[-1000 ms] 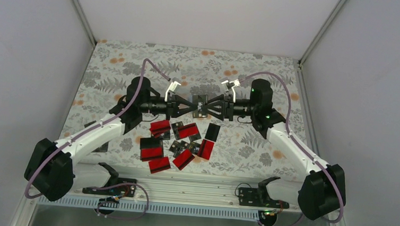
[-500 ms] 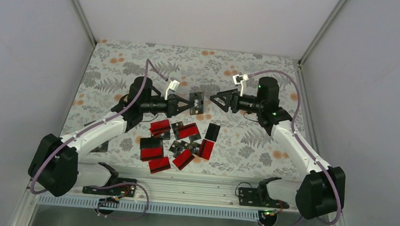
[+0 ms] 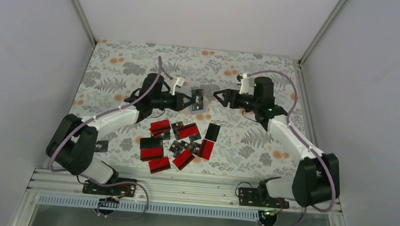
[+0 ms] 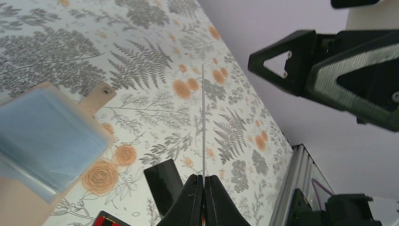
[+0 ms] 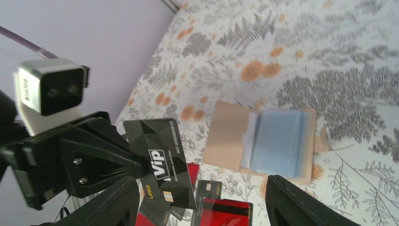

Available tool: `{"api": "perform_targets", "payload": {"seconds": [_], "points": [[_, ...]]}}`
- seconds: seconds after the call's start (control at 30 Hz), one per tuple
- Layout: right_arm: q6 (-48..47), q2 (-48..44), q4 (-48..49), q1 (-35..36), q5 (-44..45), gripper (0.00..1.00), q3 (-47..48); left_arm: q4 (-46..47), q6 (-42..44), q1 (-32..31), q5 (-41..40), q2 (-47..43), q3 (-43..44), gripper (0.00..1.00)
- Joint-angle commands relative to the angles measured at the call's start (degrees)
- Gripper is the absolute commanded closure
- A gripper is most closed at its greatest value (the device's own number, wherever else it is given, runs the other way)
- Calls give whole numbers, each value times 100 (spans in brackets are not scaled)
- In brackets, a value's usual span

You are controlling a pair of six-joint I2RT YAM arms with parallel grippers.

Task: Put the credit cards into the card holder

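Observation:
My left gripper [image 3: 188,101] is shut on one black credit card [image 3: 198,98], held on edge above the table's middle. In the left wrist view this card [image 4: 203,117] is a thin line rising from the pinched fingertips [image 4: 203,178]. In the right wrist view its face [image 5: 160,157] reads "VIP". My right gripper [image 3: 219,98] stands open just right of it, touching nothing. The card holder [image 5: 263,141] lies open on the table, tan with pale blue inside, also at the left in the left wrist view [image 4: 47,136]. Several red-and-black credit cards [image 3: 180,141] lie scattered nearer the arms.
The floral tablecloth [image 3: 137,66] covers the table, with grey walls on three sides. A metal rail [image 3: 193,184] runs along the near edge. A small dark flat thing [image 3: 100,146] lies beside the left arm.
The right gripper let go of the black card, opened and drew back to the right. The left gripper kept the card and shifted slightly back as its arm swung.

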Motion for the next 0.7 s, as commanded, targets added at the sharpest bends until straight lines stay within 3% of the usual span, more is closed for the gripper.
{"api": "perform_targets", "payload": {"seconds": [0.0,0.3,0.67], "points": [[90,597,-33,-15,21,33,252,-146,-255,32,-420,414,443,97],[213,1666,117,199,-93,43,647,-792,-338,36,-1348,860,807,98],[262,3245,-62,541,-35,64,1788,-988,-706,75,-1973,1342,848,98]]}}
